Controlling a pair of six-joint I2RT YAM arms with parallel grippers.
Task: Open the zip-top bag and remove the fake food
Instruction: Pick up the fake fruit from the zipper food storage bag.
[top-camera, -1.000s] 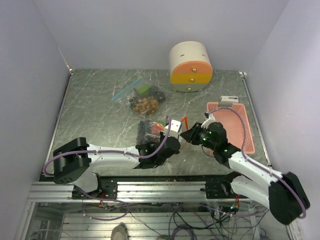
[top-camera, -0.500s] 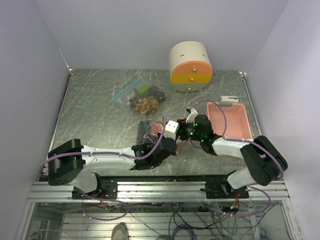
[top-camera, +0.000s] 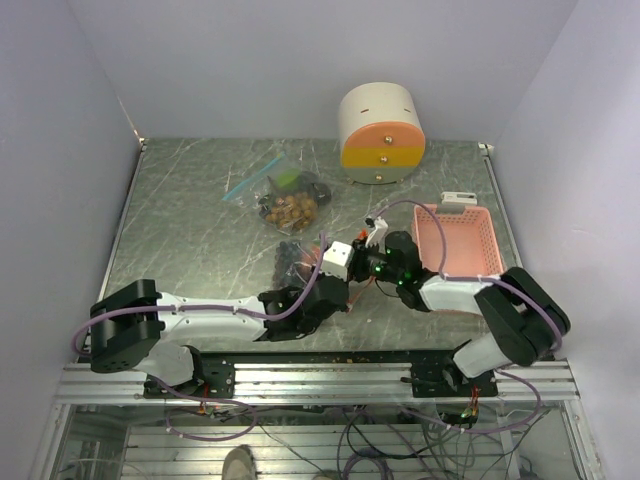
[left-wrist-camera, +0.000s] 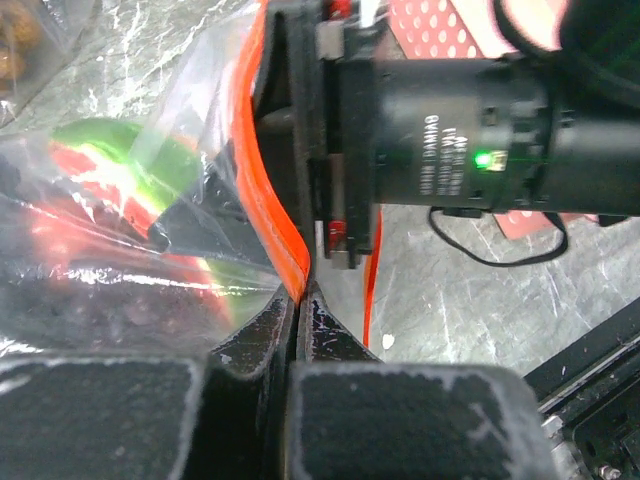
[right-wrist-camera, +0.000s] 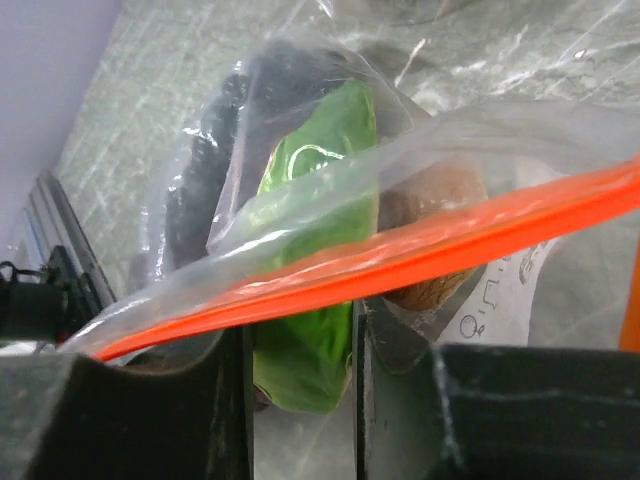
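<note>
Just beside the pink basket (top-camera: 470, 240), the left gripper (left-wrist-camera: 300, 295) pinches the zip-top bag (left-wrist-camera: 130, 230) by its orange seal (left-wrist-camera: 262, 190). The right gripper (right-wrist-camera: 298, 330) has its jaws closed on the green toy food. The fake food (right-wrist-camera: 315, 200) lies inside the bag, so keep hold of the green piece and pull it out steadily.

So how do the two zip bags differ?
The orange-zip bag is pinched in the left gripper; the blue-zip bag lies untouched farther back. The orange-zip bag holds dark grapes, the blue-zip bag tan grapes. Both are clear plastic with toy food inside.
</note>
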